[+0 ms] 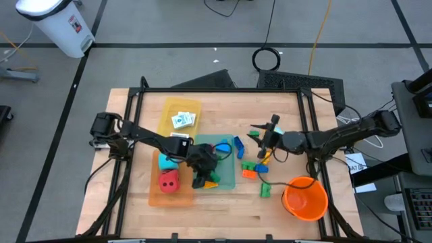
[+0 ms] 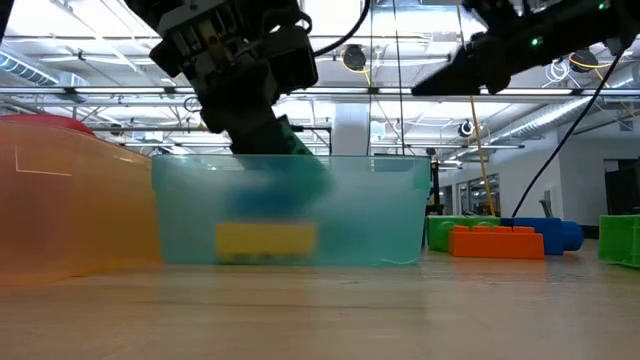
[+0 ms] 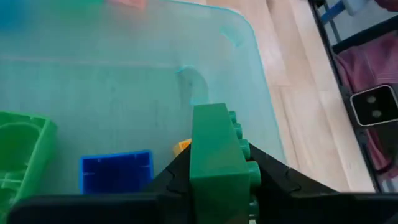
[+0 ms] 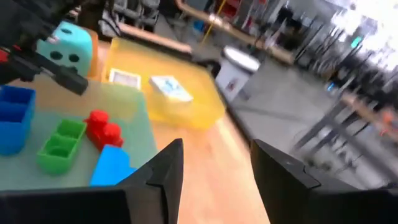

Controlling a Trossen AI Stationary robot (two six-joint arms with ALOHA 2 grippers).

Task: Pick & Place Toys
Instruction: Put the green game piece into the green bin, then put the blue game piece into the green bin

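Left gripper (image 3: 217, 186) clamps green brick (image 3: 214, 152) inside teal tray (image 3: 249, 43).

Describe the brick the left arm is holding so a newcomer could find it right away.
Find the teal tray in the middle of the table. Above it, the left gripper has its jaws clamped on a green brick. Unlike the blue brick and green brick lying in the tray, it is lifted and gripped.

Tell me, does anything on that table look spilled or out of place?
Mostly tidy, but several bricks lie loose on the bare wood beside the teal tray, and one green brick sits next to the orange bucket. Nothing looks broken. The left gripper holds a green brick over the tray.
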